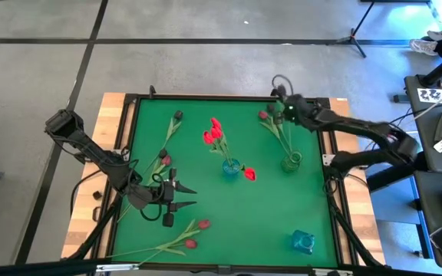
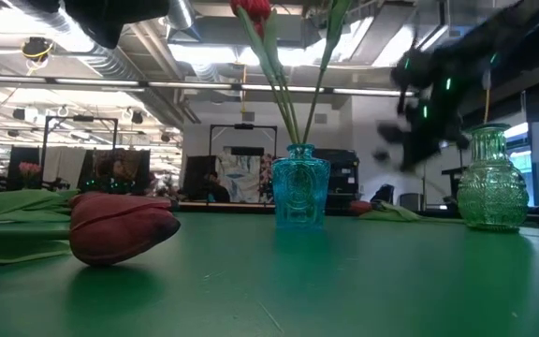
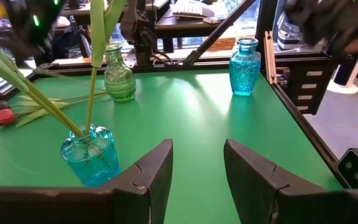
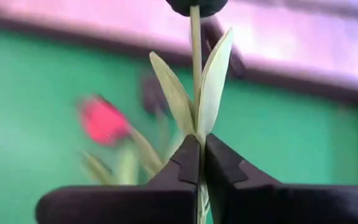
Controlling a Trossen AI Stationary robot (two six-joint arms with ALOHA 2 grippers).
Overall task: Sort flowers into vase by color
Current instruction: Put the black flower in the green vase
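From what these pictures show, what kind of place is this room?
Probably a robotics lab or workshop in an industrial hall. The green-topped table stands on a bare concrete floor, a tripod stands beyond it, and exposed ceiling ducts run overhead.

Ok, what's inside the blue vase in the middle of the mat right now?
The middle blue vase holds several red tulips, stems leaning out of its neck. The patterned glass hides the stem ends, so the exact count stays unclear. Another red tulip head leans out of the vase over the mat.
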